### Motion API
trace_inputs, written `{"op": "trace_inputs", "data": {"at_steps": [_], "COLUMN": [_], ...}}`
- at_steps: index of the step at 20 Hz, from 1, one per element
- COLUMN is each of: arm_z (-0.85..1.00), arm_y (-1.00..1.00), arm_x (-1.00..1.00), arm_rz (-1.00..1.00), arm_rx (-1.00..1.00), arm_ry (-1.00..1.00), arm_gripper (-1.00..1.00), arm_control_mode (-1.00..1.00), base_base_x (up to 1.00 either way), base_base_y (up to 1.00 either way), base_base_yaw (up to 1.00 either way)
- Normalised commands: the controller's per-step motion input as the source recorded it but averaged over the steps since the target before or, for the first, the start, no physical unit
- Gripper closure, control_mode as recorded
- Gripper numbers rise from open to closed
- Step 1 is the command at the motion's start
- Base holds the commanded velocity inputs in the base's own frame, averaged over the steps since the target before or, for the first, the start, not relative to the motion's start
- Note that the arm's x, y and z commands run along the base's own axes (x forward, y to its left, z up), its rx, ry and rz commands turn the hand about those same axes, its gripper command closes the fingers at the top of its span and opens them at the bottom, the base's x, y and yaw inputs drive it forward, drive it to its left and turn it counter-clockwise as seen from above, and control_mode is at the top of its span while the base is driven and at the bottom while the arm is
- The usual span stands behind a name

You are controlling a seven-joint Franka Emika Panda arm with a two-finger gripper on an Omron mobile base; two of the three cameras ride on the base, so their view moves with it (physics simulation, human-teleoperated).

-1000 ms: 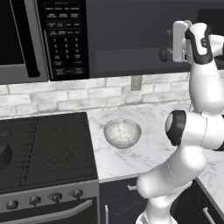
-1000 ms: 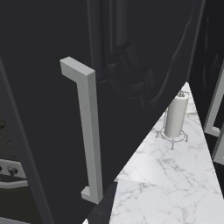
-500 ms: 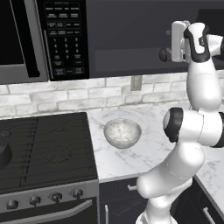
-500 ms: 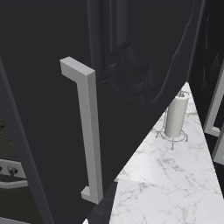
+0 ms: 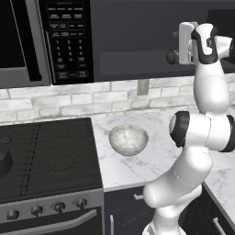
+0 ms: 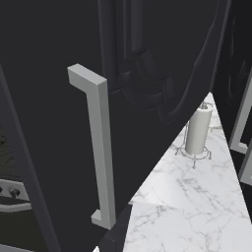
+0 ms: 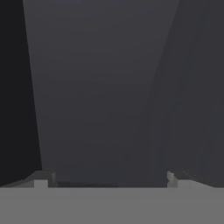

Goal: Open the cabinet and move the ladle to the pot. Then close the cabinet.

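Tool (image 7: 109,178) spread wide with nothing held, facing dark cabinet (image 6: 162,59) interior, silver handle (image 6: 98,147) on door

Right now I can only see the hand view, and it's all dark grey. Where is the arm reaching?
Observer: High up. In the left base view the arm stretches up to the dark wall cabinet, right of the microwave.
Operator: What's underneath it?
Observer: A marble counter with a pale bowl on it, beside the stove.
Operator: Can you see the cabinet's handle?
Observer: Yes, in the right base view. A long silver handle stands upright on a dark door, near the camera.
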Motion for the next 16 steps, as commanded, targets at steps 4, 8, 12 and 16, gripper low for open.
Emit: {"op": "trace_inputs", "data": {"at_steps": [4, 8, 12, 16], "arm_z": [-0.05, -0.06, -0.08, -0.08], "arm_y": [0.00, 0.00, 0.00, 0.00], "arm_x": [0.10, 0.03, 0.03, 0.00], "arm_rz": [0.00, 0.00, 0.00, 0.00], "arm_rx": [0.00, 0.00, 0.00, 0.00], "arm_ry": [0.00, 0.00, 0.00, 0.00], "arm_gripper": [-1.00, -1.00, -1.00, -1.00], "arm_control_mode": [-1.00, -1.00, -1.00, -1.00], "base_base_x": [0.00, 0.00, 0.00, 0.00], "base_base_y": [0.00, 0.00, 0.00, 0.00], "base_base_yaw": [0.00, 0.00, 0.00, 0.00]}}
